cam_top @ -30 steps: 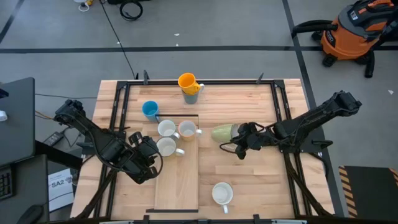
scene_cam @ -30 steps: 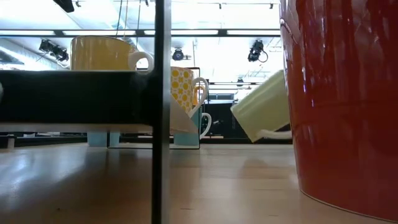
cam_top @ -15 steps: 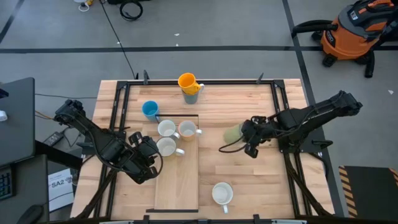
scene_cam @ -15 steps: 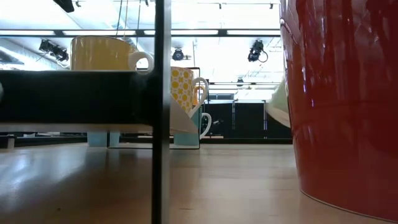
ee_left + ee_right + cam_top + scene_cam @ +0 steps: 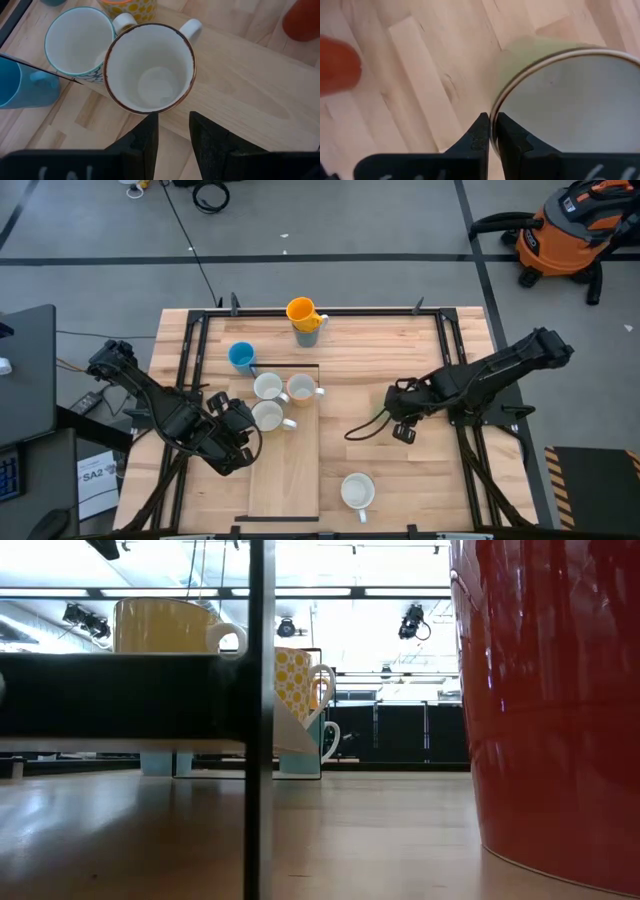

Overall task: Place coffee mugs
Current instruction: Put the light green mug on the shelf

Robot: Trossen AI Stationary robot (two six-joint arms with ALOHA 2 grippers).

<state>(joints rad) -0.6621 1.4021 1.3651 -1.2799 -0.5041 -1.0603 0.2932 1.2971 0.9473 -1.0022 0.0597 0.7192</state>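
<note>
right fingers: the right gripper (image 5: 492, 131) is pinched shut on the rim of the pale green mug (image 5: 570, 95), one finger inside, one outside.
green mug: carried above the desk (image 5: 400, 470), right of centre.
left fingers: the left gripper (image 5: 171, 131) is parted and empty, just short of a brown-rimmed white mug (image 5: 149, 67) near the left edge.
other mugs: 3 clustered left of centre, blue mug (image 5: 241, 357), orange mug (image 5: 302, 311) at the far edge, white mug (image 5: 357, 491) near the front edge.
step: transport, by my judgement.
next: pick a bare spot, lower upright, then release.
</note>
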